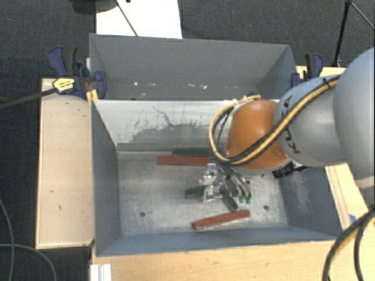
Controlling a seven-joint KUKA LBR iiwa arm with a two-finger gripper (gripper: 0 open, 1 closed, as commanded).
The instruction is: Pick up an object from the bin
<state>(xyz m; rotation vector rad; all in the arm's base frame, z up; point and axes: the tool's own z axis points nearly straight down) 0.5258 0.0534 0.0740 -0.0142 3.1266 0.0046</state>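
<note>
My gripper [217, 191] is low in the middle of the bin, under the orange wrist cover, its metal fingers down among a few small dark green sticks [229, 201]. One dark green stick [194, 192] pokes out to its left. A red-brown flat stick [221, 220] lies just in front of it near the bin's front wall. Another red-brown stick [183, 161] lies behind it, with a dark green stick [190, 153] alongside at the back of the floor.
The arm and its orange cover with cables hang over the bin's right half and hide the floor there. The bin's sloped walls rise on all sides. Bare floor lies to the left of the sticks.
</note>
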